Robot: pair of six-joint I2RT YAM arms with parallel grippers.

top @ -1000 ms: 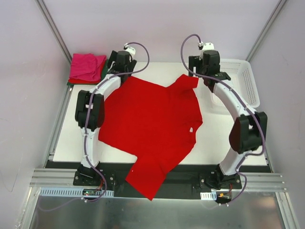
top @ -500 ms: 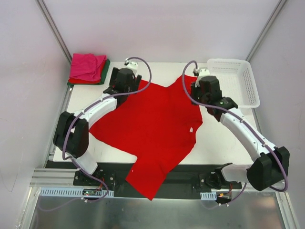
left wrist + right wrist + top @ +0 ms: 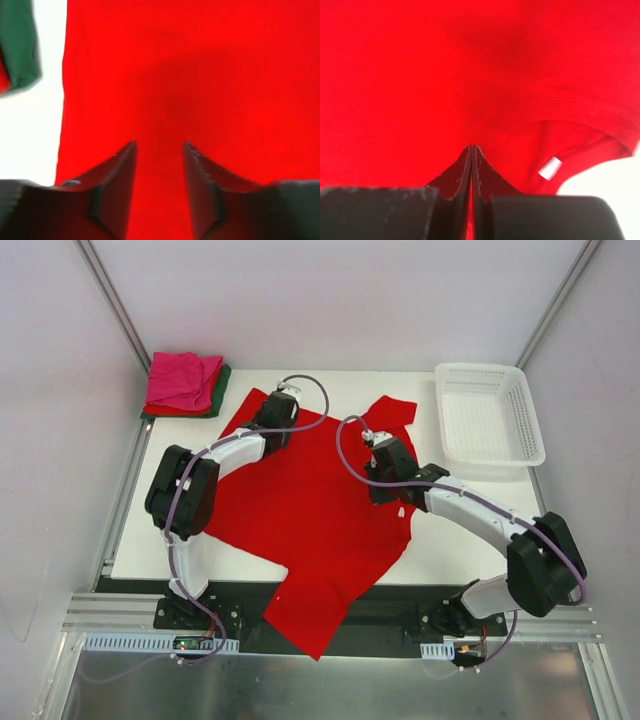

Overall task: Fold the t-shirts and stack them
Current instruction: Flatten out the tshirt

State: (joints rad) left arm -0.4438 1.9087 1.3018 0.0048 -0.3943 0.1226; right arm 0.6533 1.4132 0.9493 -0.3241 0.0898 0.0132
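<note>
**Top view**
- The basket (image 3: pixel 490 415) stands at the far right of the table (image 3: pixel 335 390) and serves as the reference.
- The red shirt (image 3: pixel 300 510) lies spread open on the table left of the basket, apart from it. One sleeve reaches towards the basket's left side. The shirt's other sleeve hangs over the near table edge.
- A folded stack (image 3: pixel 185 382) of pink, red and green shirts lies far left of the basket, at the opposite far corner.
- The left gripper (image 3: pixel 277 412) is above the shirt's far part, well left of the basket and just beside the stack.
- The right gripper (image 3: pixel 383 490) is above the shirt near the collar, left of the basket and nearer the arm bases.

**Left wrist view**
- The left gripper (image 3: pixel 159 145) has its fingers (image 3: pixel 117 180) spread, with a clear gap between them.
- Flat red cloth shows in the gap, ahead and to the right; no fold is caught.
- The shirt's edge runs just left of the fingers, with bare table (image 3: pixel 30 135) beyond it.
- The stack's green shirt (image 3: pixel 17 45) shows at upper left.

**Right wrist view**
- The right gripper (image 3: pixel 471 147) is clenched; the fingers (image 3: pixel 452 175) meet along their full length.
- The tips are above the red cloth. Whether a fold is caught between them cannot be told.
- The collar (image 3: pixel 580 145) curves just right of the tips, with a white label (image 3: pixel 550 168) inside it
</note>
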